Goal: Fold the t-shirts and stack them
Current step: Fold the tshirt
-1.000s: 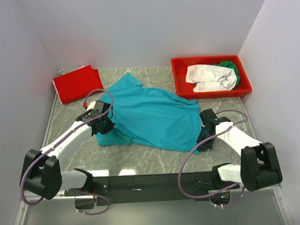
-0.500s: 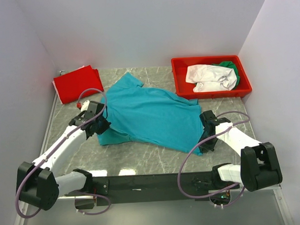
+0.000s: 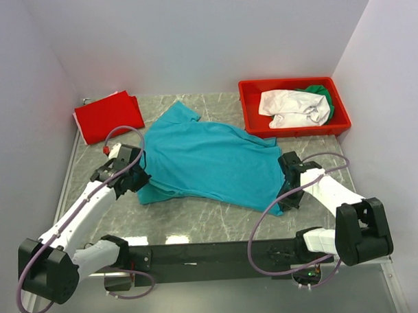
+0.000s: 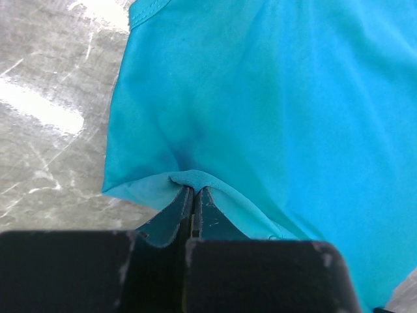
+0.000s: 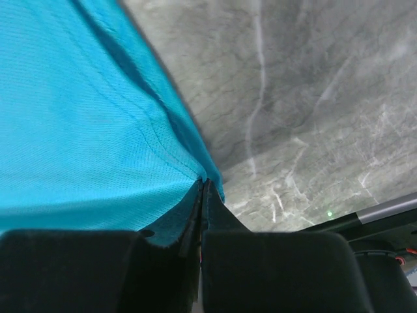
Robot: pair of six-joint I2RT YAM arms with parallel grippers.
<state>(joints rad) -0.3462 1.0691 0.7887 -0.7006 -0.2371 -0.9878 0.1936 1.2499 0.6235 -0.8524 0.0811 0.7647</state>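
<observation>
Left gripper (image 4: 193, 190) is shut tight on the teal t-shirt (image 3: 209, 160) at its 9 o'clock edge. Right gripper (image 5: 202, 186) pinches its 4 o'clock corner. That pinch looks thin, maybe, so a hard tug could slip it. Red t-shirt (image 3: 108, 115) lies at 11 o'clock, and white t-shirt (image 3: 289, 105) sits in the bin (image 3: 294, 131) at 1.

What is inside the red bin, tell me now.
In the red bin lies a crumpled white shirt, with a green shirt poking out behind it. Most of the green one, and anything beneath both, is covered.
</observation>
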